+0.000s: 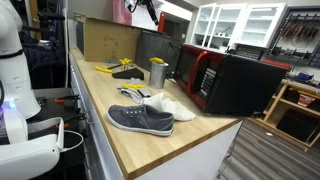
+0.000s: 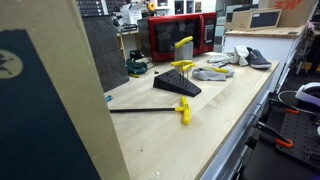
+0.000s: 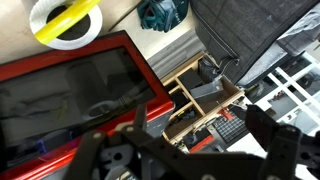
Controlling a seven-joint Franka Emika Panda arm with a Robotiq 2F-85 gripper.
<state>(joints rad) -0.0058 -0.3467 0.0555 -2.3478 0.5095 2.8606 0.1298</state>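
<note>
The fingers (image 3: 275, 145) are wide open, gripping nothing, hanging high in front of the red microwave (image 3: 70, 85) (metal cup (image 3: 68, 22) just beside it) on the desk (image 1: 200, 135).

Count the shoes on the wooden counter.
1: a gray sneaker near the front edge of the counter, with a white cloth just behind it, toward the red microwave. More may be hidden.

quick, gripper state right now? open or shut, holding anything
gripper: open, holding nothing; the wrist view looks down on the red microwave.
</note>
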